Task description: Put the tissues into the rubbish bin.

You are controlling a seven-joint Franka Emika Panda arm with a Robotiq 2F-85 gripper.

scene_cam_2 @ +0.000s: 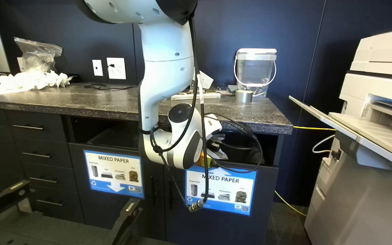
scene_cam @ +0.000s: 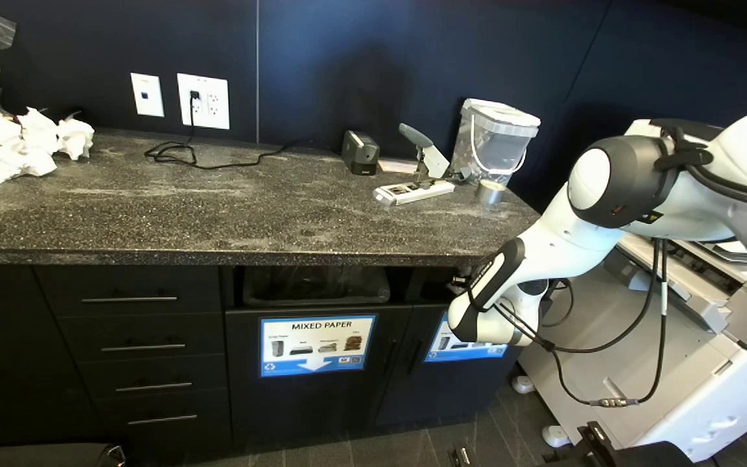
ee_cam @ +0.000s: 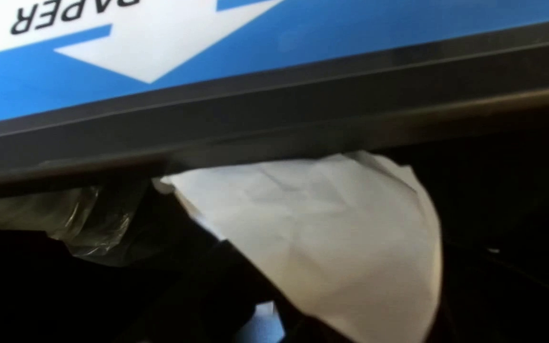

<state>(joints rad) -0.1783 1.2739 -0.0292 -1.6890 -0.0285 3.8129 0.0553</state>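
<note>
While one crumpled tissue (ee_cam: 341, 228) shows at the dark opening (scene_cam_2: 269, 146) of the rubbish bin (scene_cam_2: 265, 194), I cannot tell whether my gripper (scene_cam_2: 217, 146) is pinching it. Above, the speckled countertop (scene_cam: 237, 214) carries more tissues (scene_cam: 36, 143) heaped at one end and a stapler (scene_cam: 412, 192) and clear tub (scene_cam: 500, 152) toward the other, with a dark blue wall (scene_cam: 315, 71) behind and a pale printer (scene_cam_2: 359, 194) standing apart.
</note>
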